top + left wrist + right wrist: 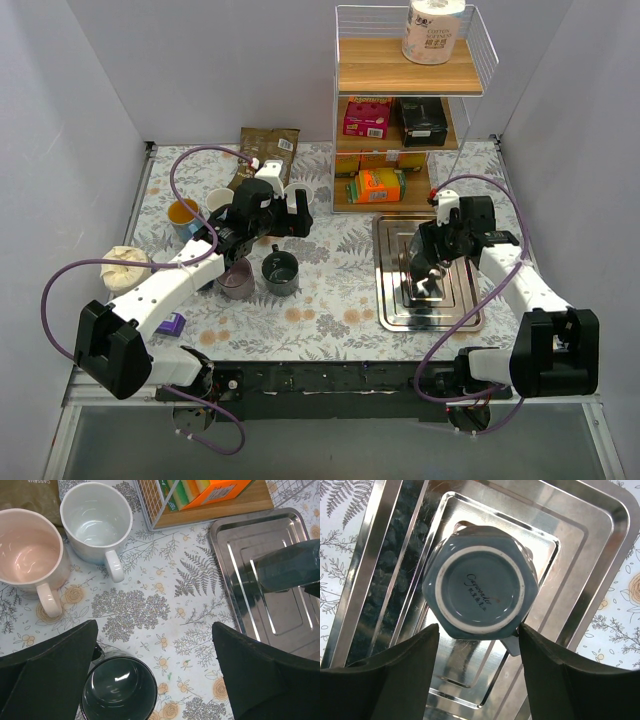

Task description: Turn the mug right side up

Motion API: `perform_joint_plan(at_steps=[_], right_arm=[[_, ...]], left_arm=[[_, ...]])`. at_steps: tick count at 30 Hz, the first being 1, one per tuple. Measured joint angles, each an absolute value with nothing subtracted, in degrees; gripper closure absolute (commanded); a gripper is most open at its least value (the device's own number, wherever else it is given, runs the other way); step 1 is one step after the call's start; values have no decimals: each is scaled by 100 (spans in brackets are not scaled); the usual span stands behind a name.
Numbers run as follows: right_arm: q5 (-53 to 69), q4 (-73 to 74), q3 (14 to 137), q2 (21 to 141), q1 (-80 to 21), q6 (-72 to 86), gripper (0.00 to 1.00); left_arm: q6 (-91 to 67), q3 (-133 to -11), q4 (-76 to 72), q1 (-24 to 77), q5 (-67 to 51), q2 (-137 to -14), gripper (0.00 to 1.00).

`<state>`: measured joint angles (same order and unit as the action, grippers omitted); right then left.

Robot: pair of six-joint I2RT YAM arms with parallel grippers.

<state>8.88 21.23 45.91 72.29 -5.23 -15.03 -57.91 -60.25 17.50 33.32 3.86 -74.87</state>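
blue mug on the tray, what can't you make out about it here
- Mug handle: right wrist view, mostly tucked under the body.
- Inside and rim: face down on the tray.
- Contact: can't tell if the right pincer touches it.
- Top view: right arm covers most of it.

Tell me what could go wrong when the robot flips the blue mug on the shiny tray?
The upside-down mug sits on a shiny metal tray, so it might slide when the right tool, open over it, squeezes. Its glazed sides look slick too; if the grip slips mid-turn, the mug could drop and chip on the tray.
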Motion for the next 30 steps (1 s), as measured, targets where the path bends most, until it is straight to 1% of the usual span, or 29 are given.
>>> perform_joint_plan(at_steps=[5,7,12,15,18,19,21,22,27,30], right_arm=[[744,2056,4550,7286,-554,-1406,37],[714,2043,4545,7314,-561,-1374,43],[582,1992,4517,7472,-617,-1323,46],[491,1988,4508,7579,-648,-1284,52],[401,1970,4508,7609,-666,-1210,63],[375,1964,4508,7614,-668,-1186,72],[290,1944,4508,7618,-679,-1149,83],[303,1942,4508,7620,-679,-1122,98],[244,1927,4510,7623,-687,-1020,99],[274,1944,4510,7605,-687,-939,99]], left_arm=[[-5787,-5951,1752,3334,388,-7487,2],[-5787,-5944,1752,3334,390,-7487,2],[-5787,-5942,1750,3332,403,-7487,2],[-5787,-5942,1750,3334,408,-7487,2],[-5787,-5942,1750,3334,412,-7487,2],[-5787,-5942,1750,3334,414,-7487,2],[-5787,-5940,1750,3334,432,-7487,2],[-5787,-5940,1750,3332,436,-7487,2],[-5787,-5913,1723,3334,489,-7439,2],[-5782,-5649,1535,3330,414,-7102,2]])
